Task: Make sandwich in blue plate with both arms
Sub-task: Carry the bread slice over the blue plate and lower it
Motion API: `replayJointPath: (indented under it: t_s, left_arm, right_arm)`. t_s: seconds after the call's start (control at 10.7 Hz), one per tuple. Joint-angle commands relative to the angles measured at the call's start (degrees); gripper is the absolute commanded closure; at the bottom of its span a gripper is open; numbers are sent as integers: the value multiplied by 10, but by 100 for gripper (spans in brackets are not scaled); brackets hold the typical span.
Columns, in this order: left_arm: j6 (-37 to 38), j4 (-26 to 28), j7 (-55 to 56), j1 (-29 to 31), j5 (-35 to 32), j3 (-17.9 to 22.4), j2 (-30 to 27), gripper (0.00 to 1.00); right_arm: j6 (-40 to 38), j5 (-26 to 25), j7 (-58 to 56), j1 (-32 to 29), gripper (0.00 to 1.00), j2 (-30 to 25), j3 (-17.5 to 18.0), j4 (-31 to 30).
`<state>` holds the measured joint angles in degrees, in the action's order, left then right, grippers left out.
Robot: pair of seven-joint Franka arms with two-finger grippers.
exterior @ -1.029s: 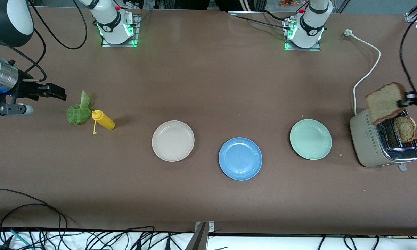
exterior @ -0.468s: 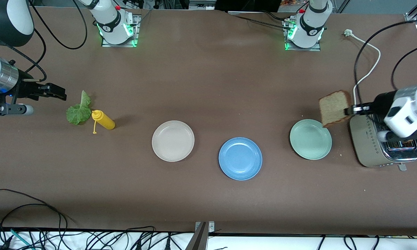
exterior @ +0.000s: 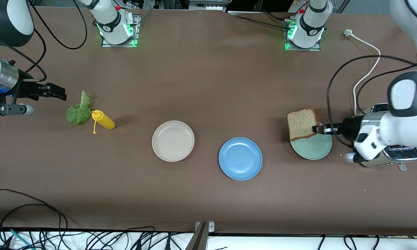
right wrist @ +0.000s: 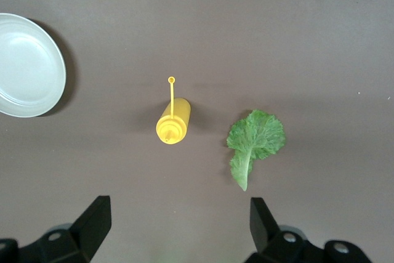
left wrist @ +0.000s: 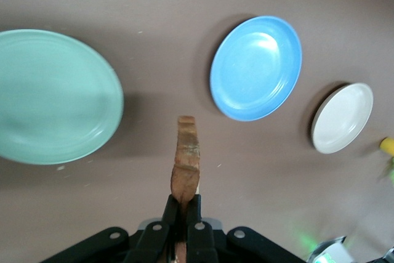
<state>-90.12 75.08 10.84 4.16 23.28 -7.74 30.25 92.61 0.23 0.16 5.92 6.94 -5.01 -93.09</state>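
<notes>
I've got the left gripper [exterior: 320, 129] pinched on one edge of a bread slice [exterior: 301, 123], carried upright over the pale green plate [exterior: 312, 150] — the blue plate [exterior: 240, 158] sits bare beside it, toward the right arm's end. An edge hold that thin could let the slice swing or slip out mid-carry. The right gripper [exterior: 57, 92] waits, jaws wide, near the lettuce leaf [exterior: 78, 111].

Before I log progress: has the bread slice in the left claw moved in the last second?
Yes. The bread slice has travelled from above the toaster to over the pale green plate, toward the blue plate.
</notes>
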Motion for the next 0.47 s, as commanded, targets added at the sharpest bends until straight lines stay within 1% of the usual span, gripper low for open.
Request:
replayJointPath:
  t_s: [0.0,0.19,0.37]
  left_arm:
    - [-91,-15,80,-69,36,6,35,100]
    - [-144,-16,83,-82,45,5,62,100]
    - [-195,-17,84,-103,84,6,88,100]
  right_arm:
    - [3,6,5,1,0,-9,-2,-9]
    - [3,6,5,2,0,-9,-2,-9]
    - [3,6,5,1,0,-9,-2,-9]
